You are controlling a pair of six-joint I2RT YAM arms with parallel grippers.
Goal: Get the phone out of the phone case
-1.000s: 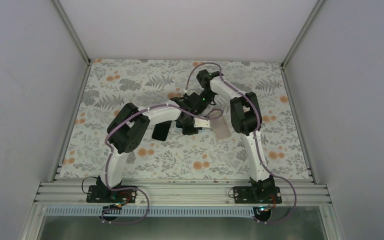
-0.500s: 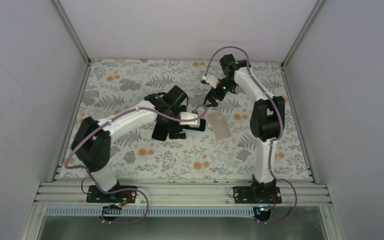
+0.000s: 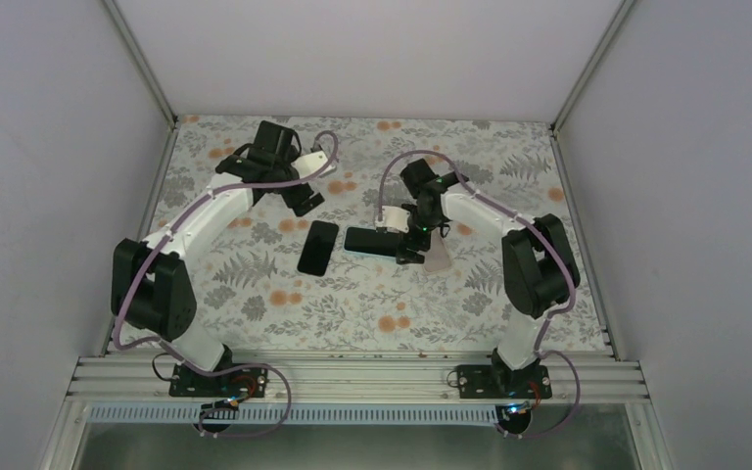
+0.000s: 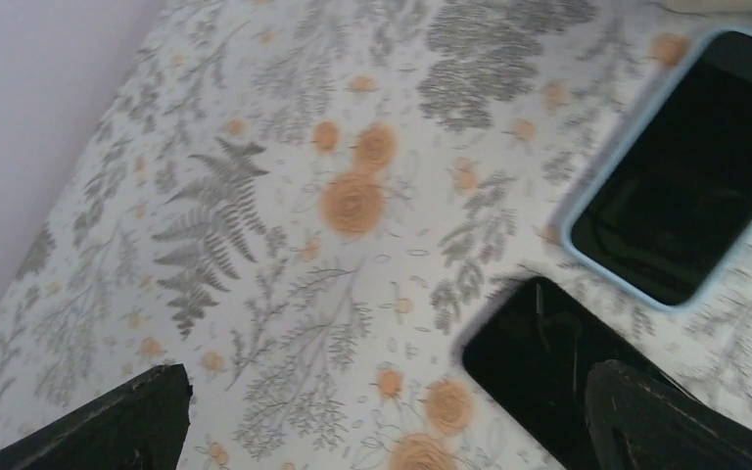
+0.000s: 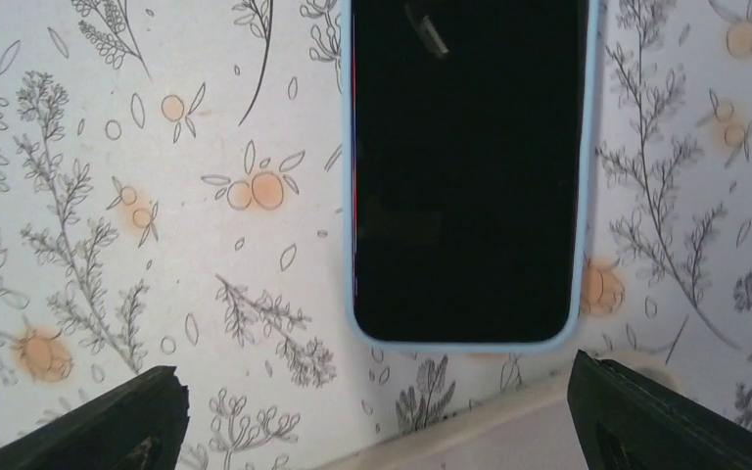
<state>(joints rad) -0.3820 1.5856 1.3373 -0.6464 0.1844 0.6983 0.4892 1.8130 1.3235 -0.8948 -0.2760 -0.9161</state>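
At counter (image 3: 255, 304) centre: phone (image 5: 465, 166) inside light-blue phone case (image 5: 465, 346), flat, screen up, under right claw (image 5: 382, 416), spread wide. Just left: second black phone (image 3: 318, 247). Behind it: left claw (image 4: 382, 421), spread wide.

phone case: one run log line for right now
phone in light blue case, not removed | right gripper open, by case end, no contact | left gripper open, away | bare phone beside
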